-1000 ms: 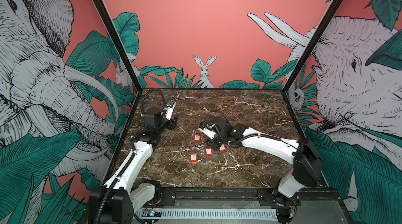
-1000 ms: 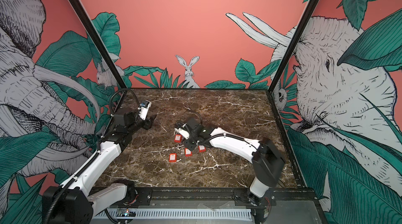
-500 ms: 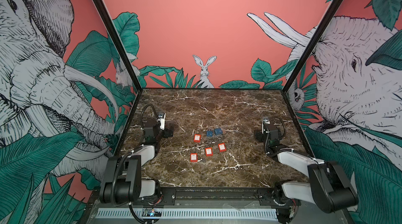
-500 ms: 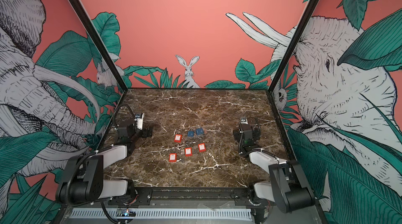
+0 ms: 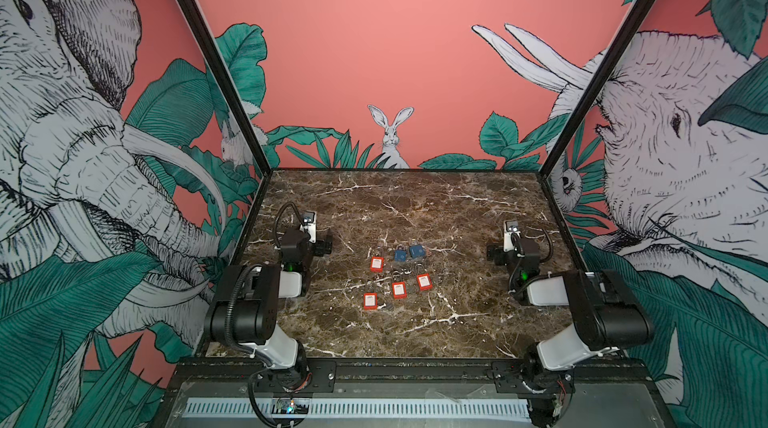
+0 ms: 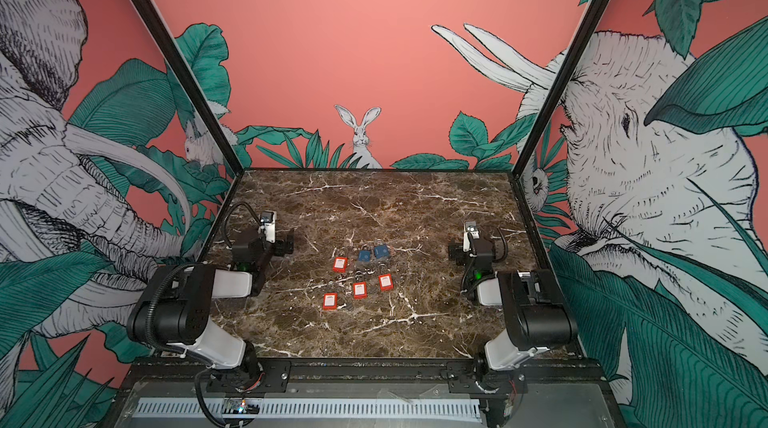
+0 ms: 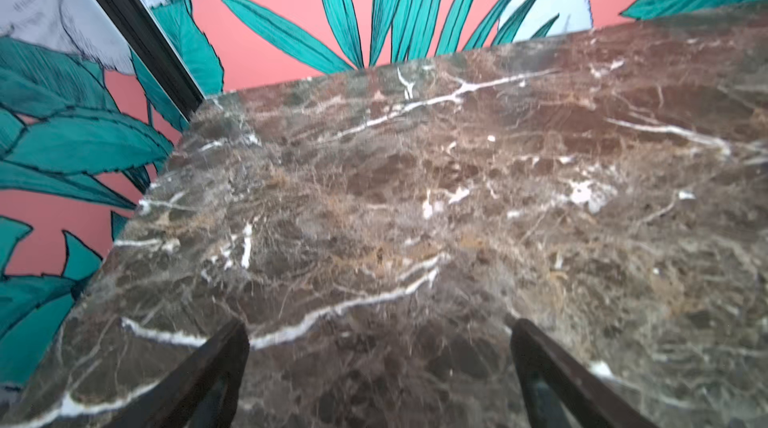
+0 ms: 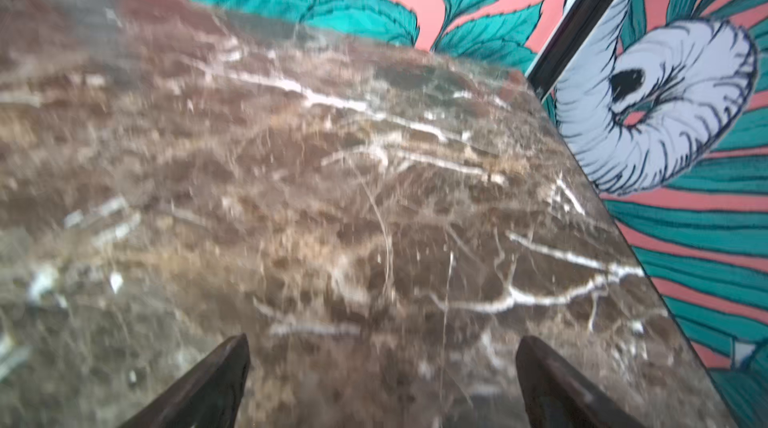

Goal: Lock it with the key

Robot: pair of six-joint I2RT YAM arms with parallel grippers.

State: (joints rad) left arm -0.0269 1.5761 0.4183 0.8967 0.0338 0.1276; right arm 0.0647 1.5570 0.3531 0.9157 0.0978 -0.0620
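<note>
While left fingers point(image 7: 208, 376) and right fingers point(image 8: 557, 384) gape wide, empty, the padlocks point(image 5: 398, 289) lie between them on the table point(image 5: 374, 206). One should pin a padlock's body; the other turns its key.

Both top views are bright and evenly lit, sharp across the table point(image 5: 415, 206), where shadows are faint and soft. The walls point(image 5: 104, 156) stretch toward the picture edges (the posts point(image 5: 216, 73) splay outward). Both wrist views show the table soft, most smeared in the right one. The left gripper point(image 7: 380, 325) shows as dark, unfocused tips.
</note>
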